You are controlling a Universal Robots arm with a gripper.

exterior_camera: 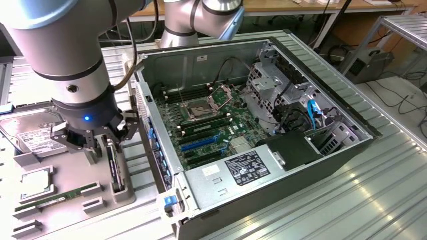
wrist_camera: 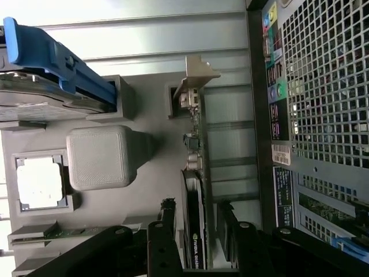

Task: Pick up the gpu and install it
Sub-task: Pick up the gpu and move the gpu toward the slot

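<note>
Exterior view is showing the open computer case (exterior_camera: 280,165) and its motherboard (exterior_camera: 213,125) on the counter (exterior_camera: 373,200); wrist view is showing the gpu (wrist_camera: 195,150) standing on edge in the grey holder tray (wrist_camera: 150,98) beside the case. Claw (wrist_camera: 195,203) is straddling it, jaws wide apart, gaps both sides, clamping nothing

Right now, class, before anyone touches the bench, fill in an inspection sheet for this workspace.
surface: ribbed metal table, grey tray on it
job's things: gpu on edge in a tray slot; computer case open
clutter: hard drive, processor, memory stick in tray
pincer: open, straddling gpu, not gripping
cables: blue cable inside case
surroundings: desk behind
</note>
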